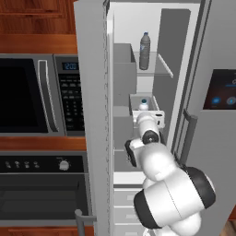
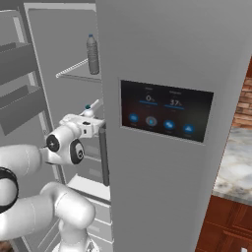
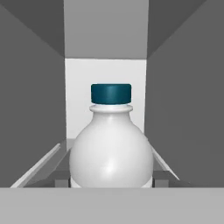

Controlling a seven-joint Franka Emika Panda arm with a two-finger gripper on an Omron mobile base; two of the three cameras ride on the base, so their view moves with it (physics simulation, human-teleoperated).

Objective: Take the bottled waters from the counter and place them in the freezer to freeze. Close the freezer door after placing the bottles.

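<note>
Left base view: the freezer (image 1: 152,55) stands open, its freezer door (image 1: 92,115) swung out to the left with grey bins on its inner face. On the glass shelf (image 1: 159,69) high in the white interior, the grey water bottle (image 1: 144,50) stands upright with its grey cap on top. Lower down, the white arm reaches into the compartment, and the whitish water bottle (image 1: 144,105) shows just beyond the wrist, over a white-rimmed freezer drawer (image 1: 156,110). The gripper (image 1: 145,110) is at that bottle, but the wrist hides its fingers, so I cannot tell whether they clamp the bottle or stand apart. Left of the door are a black-fronted microwave (image 1: 37,94) and an oven (image 1: 44,189) set in reddish wood.

In the right base view, the grey bottle (image 2: 92,54) stands on the shelf (image 2: 78,71) above the hand, and the blue cap of the whitish bottle (image 2: 87,107) peeks over the gripper (image 2: 91,118). The fridge door with the dark dispenser screen (image 2: 165,113) fills the foreground, with the marble counter (image 2: 236,167) at far right.

The hand view shows the whitish bottle (image 3: 111,148) very close and upright, with grey walls on either side and a white back wall behind.
</note>
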